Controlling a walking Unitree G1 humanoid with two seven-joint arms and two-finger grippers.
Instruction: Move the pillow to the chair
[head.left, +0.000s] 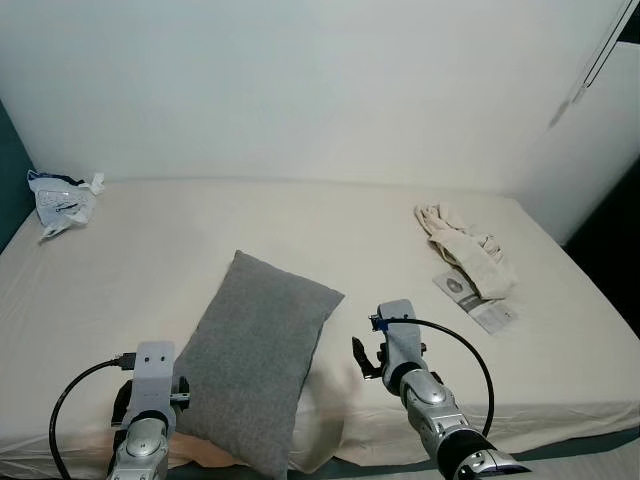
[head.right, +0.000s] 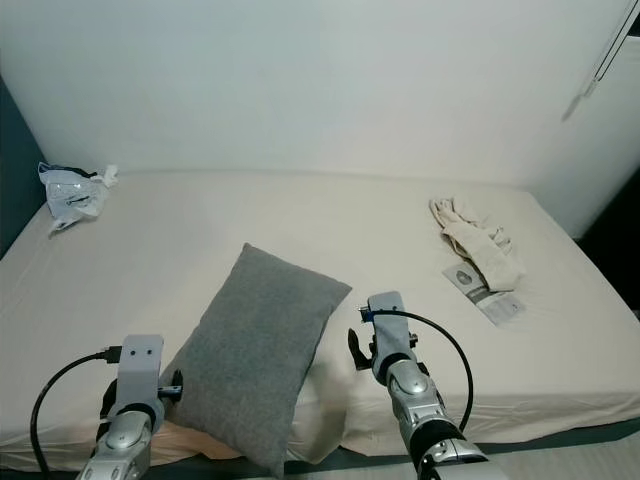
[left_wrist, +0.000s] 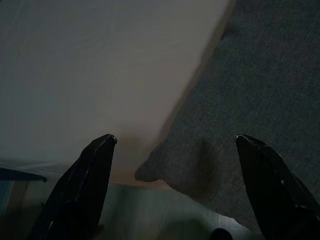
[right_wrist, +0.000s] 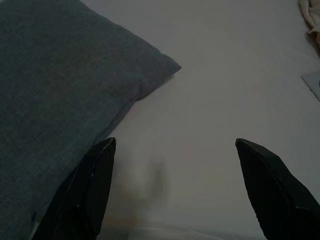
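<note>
A grey pillow (head.left: 260, 350) lies slantwise on the cream bed (head.left: 300, 220), its near end over the front edge. My left gripper (left_wrist: 175, 140) is open at the pillow's near left corner (left_wrist: 165, 167), which sits between the fingers (left_wrist: 90, 170). The left wrist (head.left: 150, 385) shows just left of the pillow. My right gripper (right_wrist: 175, 142) is open over bare sheet just right of the pillow (right_wrist: 60, 90), one finger (right_wrist: 95, 175) at its edge. The right wrist (head.left: 395, 345) hovers off the pillow's right side.
A beige cloth (head.left: 465, 245) and a printed leaflet (head.left: 478, 300) lie on the bed's right side. A crumpled plastic bag (head.left: 62, 200) sits at the far left corner. A white wall (head.left: 320, 90) backs the bed; a dark gap (head.left: 615, 240) runs along its right.
</note>
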